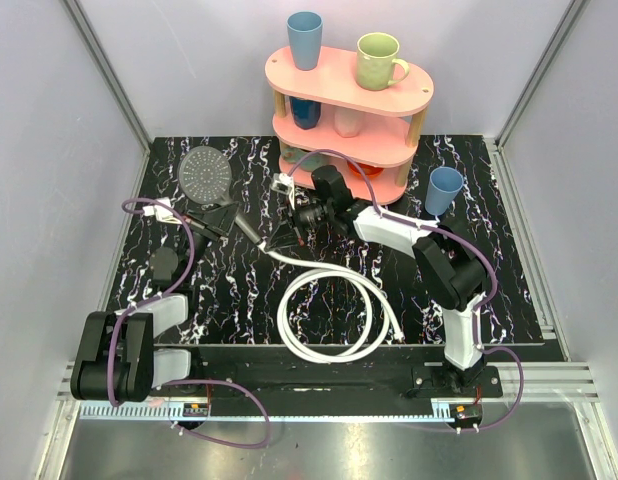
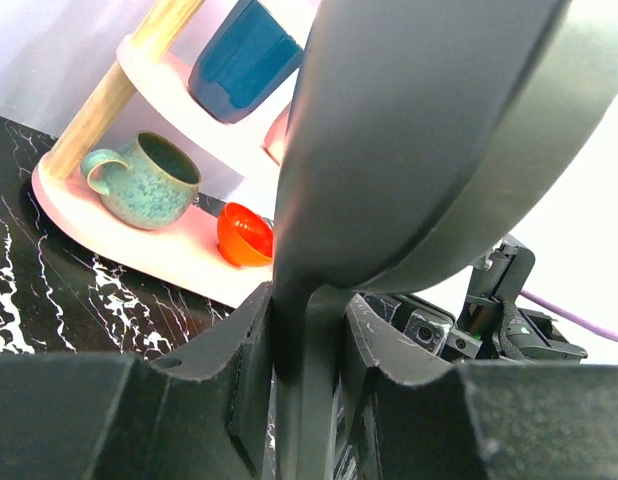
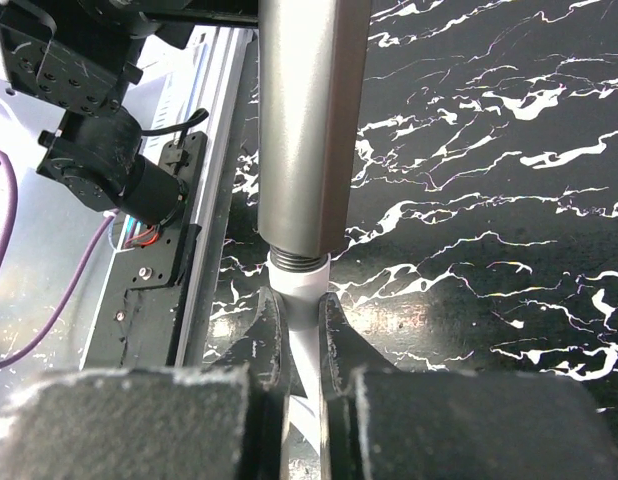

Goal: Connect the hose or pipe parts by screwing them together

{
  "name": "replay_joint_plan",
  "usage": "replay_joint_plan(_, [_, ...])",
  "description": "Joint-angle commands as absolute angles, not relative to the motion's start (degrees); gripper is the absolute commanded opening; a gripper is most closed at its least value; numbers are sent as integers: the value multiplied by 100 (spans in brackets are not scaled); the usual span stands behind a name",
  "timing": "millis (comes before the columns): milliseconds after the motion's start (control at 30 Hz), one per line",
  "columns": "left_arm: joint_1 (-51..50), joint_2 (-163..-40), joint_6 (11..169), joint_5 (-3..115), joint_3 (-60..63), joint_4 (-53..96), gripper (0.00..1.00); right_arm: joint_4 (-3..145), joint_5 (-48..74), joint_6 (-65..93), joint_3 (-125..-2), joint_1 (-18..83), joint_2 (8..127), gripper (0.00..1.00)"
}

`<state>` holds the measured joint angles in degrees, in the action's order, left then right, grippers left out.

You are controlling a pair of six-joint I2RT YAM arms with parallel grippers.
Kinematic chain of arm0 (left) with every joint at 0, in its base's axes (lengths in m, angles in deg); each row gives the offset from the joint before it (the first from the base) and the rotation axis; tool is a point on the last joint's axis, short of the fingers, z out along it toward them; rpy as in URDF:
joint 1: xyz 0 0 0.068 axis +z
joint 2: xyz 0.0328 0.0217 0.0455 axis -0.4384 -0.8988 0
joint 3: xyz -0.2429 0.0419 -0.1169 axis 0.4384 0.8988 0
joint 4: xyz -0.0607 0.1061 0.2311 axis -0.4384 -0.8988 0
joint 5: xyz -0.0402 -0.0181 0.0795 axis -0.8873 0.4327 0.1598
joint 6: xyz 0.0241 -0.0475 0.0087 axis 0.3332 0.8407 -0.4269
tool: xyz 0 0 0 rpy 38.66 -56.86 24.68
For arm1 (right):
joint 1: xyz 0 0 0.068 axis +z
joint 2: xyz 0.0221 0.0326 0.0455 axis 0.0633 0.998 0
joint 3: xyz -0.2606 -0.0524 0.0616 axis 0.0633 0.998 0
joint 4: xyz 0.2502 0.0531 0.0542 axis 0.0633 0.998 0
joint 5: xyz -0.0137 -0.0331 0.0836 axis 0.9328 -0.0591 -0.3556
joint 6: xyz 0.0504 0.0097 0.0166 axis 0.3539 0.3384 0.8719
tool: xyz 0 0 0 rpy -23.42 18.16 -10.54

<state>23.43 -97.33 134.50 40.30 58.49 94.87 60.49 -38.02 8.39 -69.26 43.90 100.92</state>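
Note:
The grey round-faced shower head (image 1: 204, 172) is held above the back left of the table, its dark handle (image 1: 251, 228) pointing right. My left gripper (image 1: 217, 218) is shut on the neck just below the head (image 2: 429, 130), with the neck squeezed between both fingers (image 2: 251, 340). The white hose (image 1: 334, 315) lies coiled at the table's front middle, one end rising to the handle. My right gripper (image 3: 297, 300) is shut on the hose's white end fitting (image 3: 297, 285). The fitting meets the threaded end (image 3: 297, 262) of the handle (image 3: 304, 120), and a few threads still show.
A pink three-tier shelf (image 1: 349, 110) with cups stands at the back, just behind my right gripper (image 1: 289, 237). A blue cup (image 1: 444, 190) stands on the table to its right. A teal mug (image 2: 149, 180) and an orange bowl (image 2: 244, 235) sit on the bottom tier.

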Motion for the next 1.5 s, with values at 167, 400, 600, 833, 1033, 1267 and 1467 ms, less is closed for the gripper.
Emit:
replay_joint_plan(167, [1932,-9792,13512,2948,5969,11451,0,4214,-3708,1828,-7251,4336,10015,13])
replay_joint_plan(400, [1932,-9625,13274,3634,6101,10898,0,4117,-3514,1961,-7067,4256,9902,33])
replay_joint_plan(600, [1941,-9396,13028,4161,6136,10203,0,4153,-3145,1847,-6716,4239,9673,44])
replay_joint_plan(833, [1932,-9265,12993,4530,6127,9571,0,4205,-2030,1417,-6136,4239,9138,69])
replay_joint_plan(1033, [1932,-8966,12844,4785,6127,8964,0,4179,-1739,1188,-5793,4239,8786,83])
replay_joint_plan(1267, [1932,-8570,12843,5172,6013,8085,0,3977,-932,363,-4959,4502,8469,86])
replay_joint_plan(1467, [1862,-8271,12861,5401,5821,7426,0,2581,1397,-912,-3973,5609,8547,95])
